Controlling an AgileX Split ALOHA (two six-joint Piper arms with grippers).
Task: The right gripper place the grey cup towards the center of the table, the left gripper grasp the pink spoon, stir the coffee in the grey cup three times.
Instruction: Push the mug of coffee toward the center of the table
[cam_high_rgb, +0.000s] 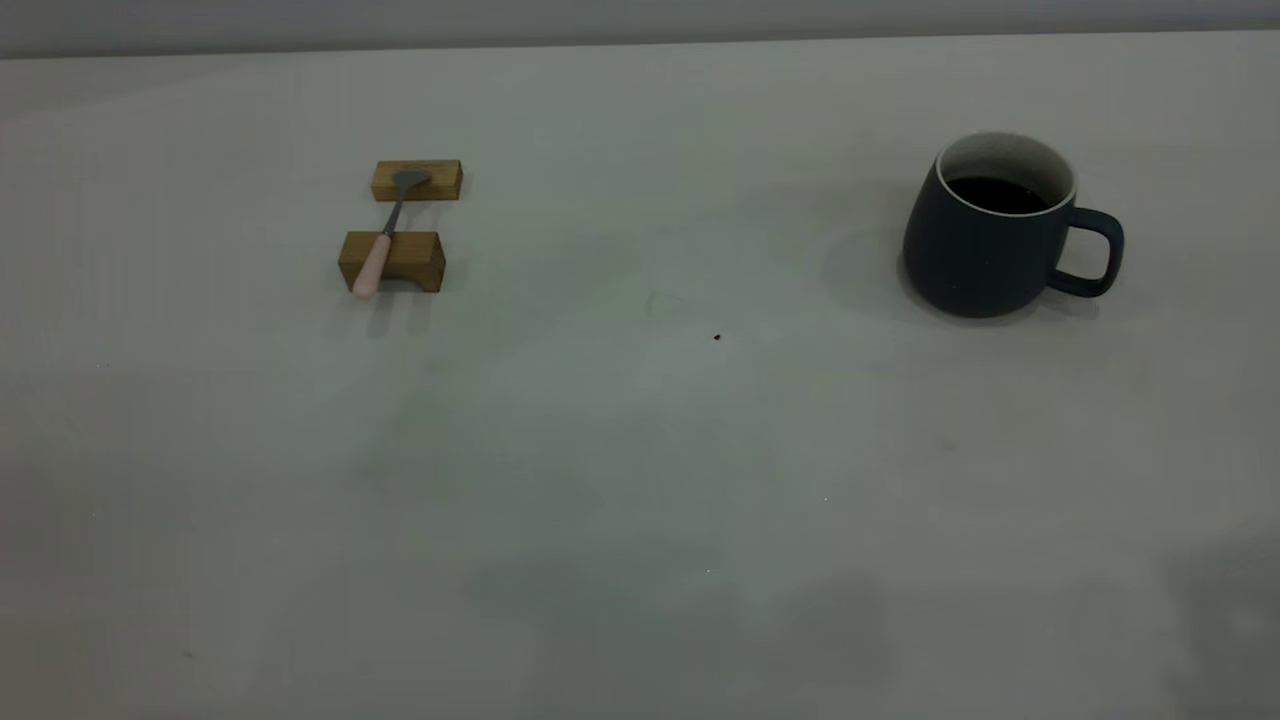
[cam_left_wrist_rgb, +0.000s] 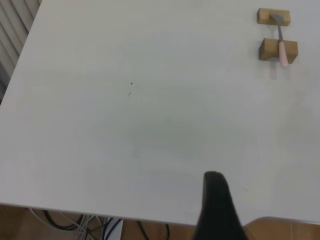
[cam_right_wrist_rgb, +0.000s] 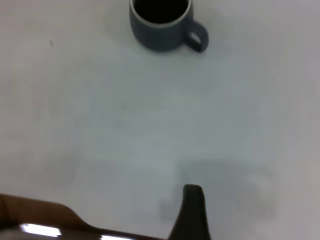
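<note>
Grey cup (cam_high_rgb: 985, 245): right side, untouched; we move it centre first.
Pink spoon (cam_high_rgb: 378, 255): on wooden blocks (cam_high_rgb: 395, 262).
Grippers: barely visible, finger state unclear.

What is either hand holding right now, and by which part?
Nothing is held. The pink spoon lies across two wooden blocks, and the grey cup stands alone on the table.
</note>
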